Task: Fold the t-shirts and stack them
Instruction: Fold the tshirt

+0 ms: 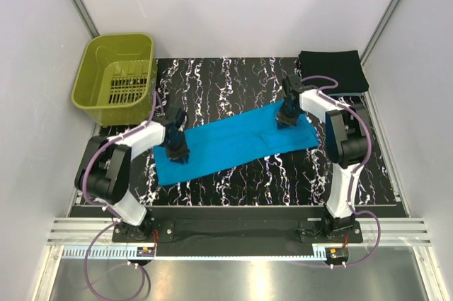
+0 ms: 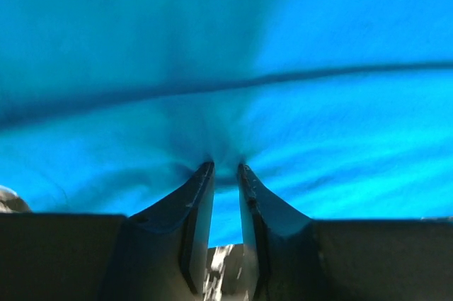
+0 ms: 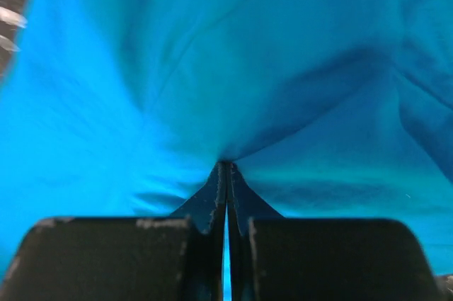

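Observation:
The turquoise-blue t-shirt (image 1: 233,139) lies as a long folded strip across the marbled mat, running from front left to back right. My left gripper (image 1: 177,151) is down on its left end. In the left wrist view the left gripper (image 2: 225,166) has its jaws nearly together, and the cloth (image 2: 297,46) puckers at the tips. My right gripper (image 1: 285,118) is on the strip's right part. In the right wrist view the right gripper (image 3: 226,165) has its tips pressed together on a pinch of the cloth (image 3: 212,53). The black t-shirt (image 1: 333,69) lies folded at the back right corner.
An olive-green plastic basket (image 1: 117,73) stands at the back left, off the mat's corner. The black-and-white marbled mat (image 1: 233,78) covers the work area. White walls close in the sides and back.

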Tool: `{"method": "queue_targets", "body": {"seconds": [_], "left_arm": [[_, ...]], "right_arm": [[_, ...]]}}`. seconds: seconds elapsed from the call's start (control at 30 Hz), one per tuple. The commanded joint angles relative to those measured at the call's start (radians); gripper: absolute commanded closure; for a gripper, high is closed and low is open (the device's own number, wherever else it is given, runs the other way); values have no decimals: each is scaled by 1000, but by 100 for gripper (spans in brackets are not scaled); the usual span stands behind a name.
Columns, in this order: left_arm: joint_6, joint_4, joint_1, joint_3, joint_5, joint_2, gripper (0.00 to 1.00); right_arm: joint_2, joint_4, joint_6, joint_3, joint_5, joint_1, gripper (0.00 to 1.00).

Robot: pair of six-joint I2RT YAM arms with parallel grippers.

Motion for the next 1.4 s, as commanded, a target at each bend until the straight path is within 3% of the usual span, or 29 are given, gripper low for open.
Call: {"method": "queue_targets", "body": {"seconds": [0.0,0.27,0.47,0.57,0.7,0.73,0.9,1.07,1.37], "left_arm": [[-70,-100,-41,-90,76,-62,72],[-202,-70,-192,-151,113,-138,71],[-308,25,-349,-96,154,-102,70],[-358,107,-415,-36,195,-25,69],[-420,208,-489,65,235,136,69],[-426,214,-500,117,249,165,69],[-472,302,-541,211,261,280,69],[-493,349,-568,281,291,359,69],[-426,254,-575,286,272,201,61]], "right_arm": [[102,83,-4,81,52,49,100],[304,118,-38,324,16,100,100],[483,98,-202,626,-7,98,96],[616,26,-291,854,-118,92,90],[895,-171,-346,1362,-260,75,85],[917,-179,-341,1405,-261,69,83],[873,-43,-328,1279,-443,6,83],[818,-29,-421,1258,-454,18,82],[712,-46,-444,1315,-472,1,75]]}}
